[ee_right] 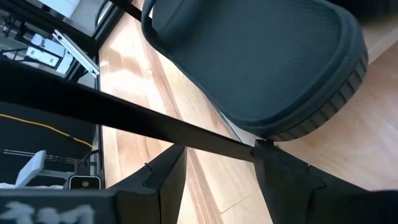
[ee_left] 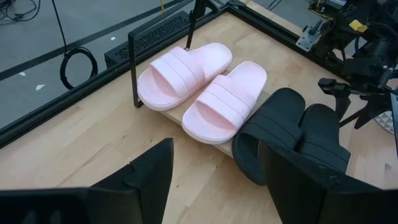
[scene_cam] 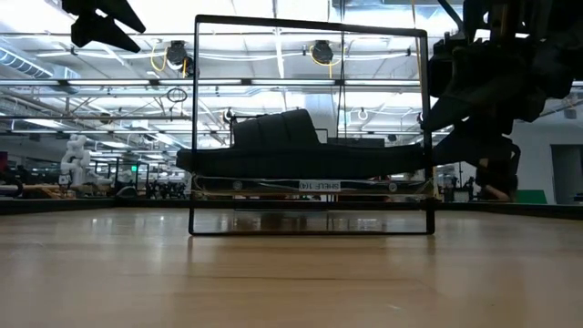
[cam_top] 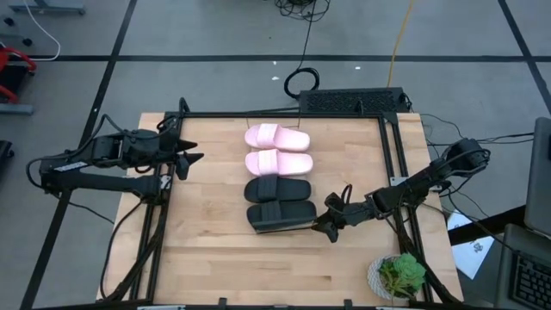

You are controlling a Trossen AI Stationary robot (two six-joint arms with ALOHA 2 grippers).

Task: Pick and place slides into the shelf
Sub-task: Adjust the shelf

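All four slides sit in a row on the shelf: pink pair behind, black pair nearer me. I read "SHELF" on a frame label in the low view; the rest is illegible. Right pincer part shut, just beside the nearest black slide. Left pincer open, empty, raised over the bench, well apart.

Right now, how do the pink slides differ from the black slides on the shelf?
The pink slides are pale; the black slides are matte dark. The pink slides lie at the shelf's far end; the black slides lie nearer the table's front, next to the right tool. All four lie side by side, straps up.
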